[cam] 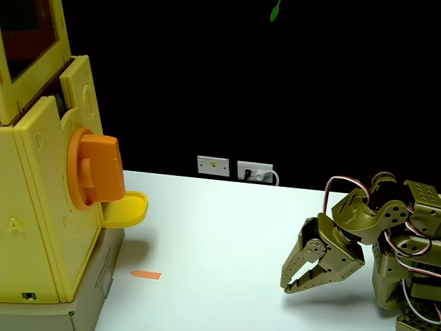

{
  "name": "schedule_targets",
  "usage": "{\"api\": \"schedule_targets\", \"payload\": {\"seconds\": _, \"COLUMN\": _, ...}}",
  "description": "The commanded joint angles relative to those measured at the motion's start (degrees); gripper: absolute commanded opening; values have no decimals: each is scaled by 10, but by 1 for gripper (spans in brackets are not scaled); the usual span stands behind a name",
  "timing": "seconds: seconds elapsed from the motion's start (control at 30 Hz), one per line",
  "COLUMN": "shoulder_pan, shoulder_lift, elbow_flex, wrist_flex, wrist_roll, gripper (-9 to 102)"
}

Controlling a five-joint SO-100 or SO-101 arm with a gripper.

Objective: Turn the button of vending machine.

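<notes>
1. In the fixed view, the olive-green two-finger gripper (298,284) hangs low near the right edge of the white table (227,234), fingers closed, grasping nothing.
2. The large orange plastic knob with a blocky bar (96,172) sits on the tall pale yellow plastic vending machine (34,227) at the left edge, well apart from the gripper.
3. I judge the turning not yet begun: approach, grasp and rotation remain.

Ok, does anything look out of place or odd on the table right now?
One stray item: a small orange scrap lies flat on the white table beside the vending machine, below its yellow tray. Nothing looks spilled or broken.
</notes>
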Motion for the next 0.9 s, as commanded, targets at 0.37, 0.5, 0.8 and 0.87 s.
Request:
{"api": "schedule_targets", "payload": {"seconds": 0.37, "shoulder_pan": 13, "shoulder_lift": 83, "elbow_flex": 26, "wrist_flex": -7, "wrist_roll": 18, "gripper": 2}}
{"api": "schedule_targets", "payload": {"seconds": 0.5, "shoulder_pan": 8, "shoulder_lift": 83, "elbow_flex": 26, "wrist_flex": -7, "wrist_roll": 15, "gripper": -1}}
{"api": "schedule_targets", "payload": {"seconds": 0.8, "shoulder_pan": 26, "shoulder_lift": 82, "elbow_flex": 24, "wrist_flex": 4, "wrist_roll": 25, "gripper": -2}}
{"api": "schedule_targets", "payload": {"seconds": 0.87, "shoulder_pan": 30, "shoulder_lift": 82, "elbow_flex": 24, "wrist_flex": 4, "wrist_roll": 25, "gripper": -2}}
